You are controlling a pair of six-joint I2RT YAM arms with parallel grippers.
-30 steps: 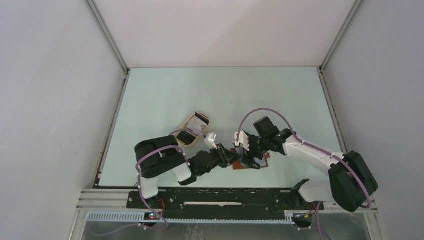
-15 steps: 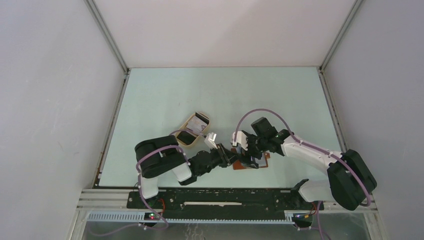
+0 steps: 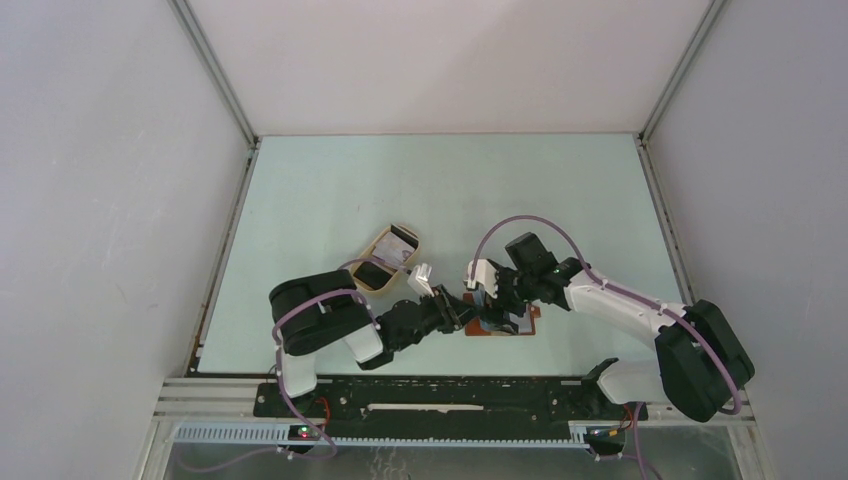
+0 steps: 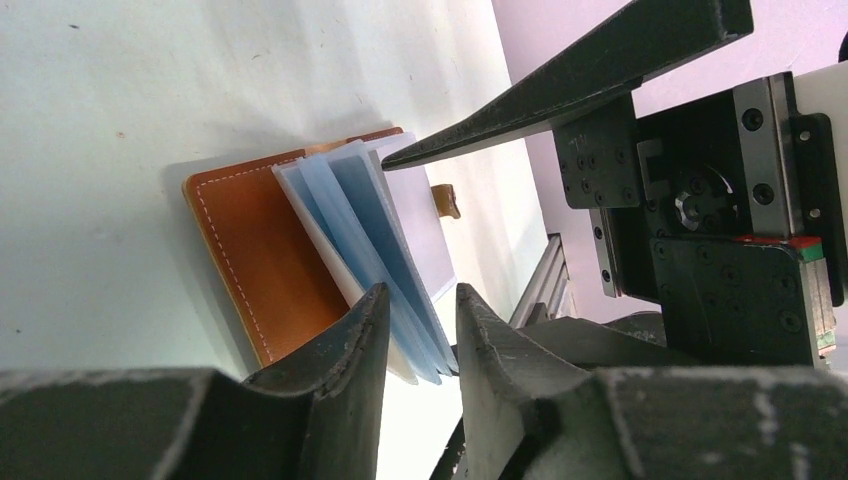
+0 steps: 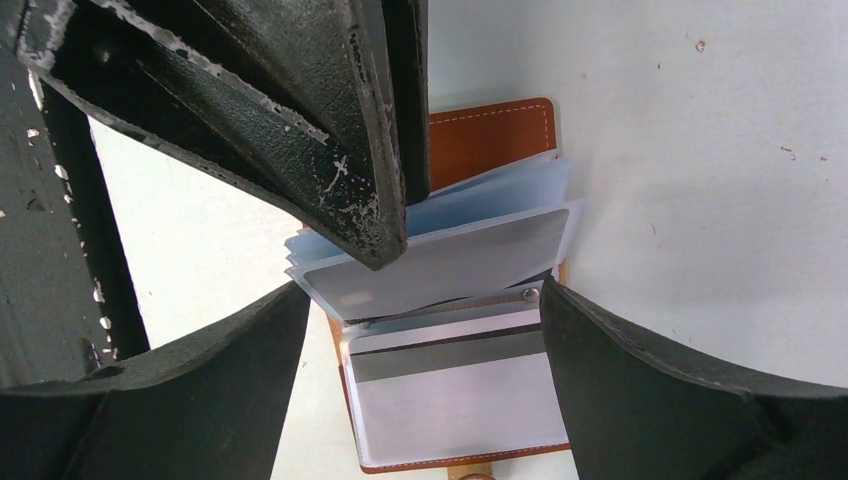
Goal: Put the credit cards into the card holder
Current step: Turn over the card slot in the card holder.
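Fingers (image 4: 345,345) of the left gripper (image 4: 422,335) stand close together with the lower edge of the card holder's fanned clear sleeves (image 4: 365,215) between them; I cannot tell whether they are pinching the fan or only bracketing it. I read the fan as sleeve pages held up at a slant, bound into the card holder (image 4: 255,255), which lies open and flat on the table (image 4: 120,110) near the front edge, between the two arms. The right gripper (image 5: 418,290) is spread wide with nothing in it, one finger on each side of the holder, probably to keep it from sliding. One card with a dark stripe already sits in the holder's inner half.

Room is tight. The right wrist view shows the left fingertips resting on top of the fan, just over the holder's fold. Both grippers crowd the same spot, so I would only trust short, slow moves. The table beyond is bare except for the tray (image 3: 381,236), well apart to the left, with more cards in it
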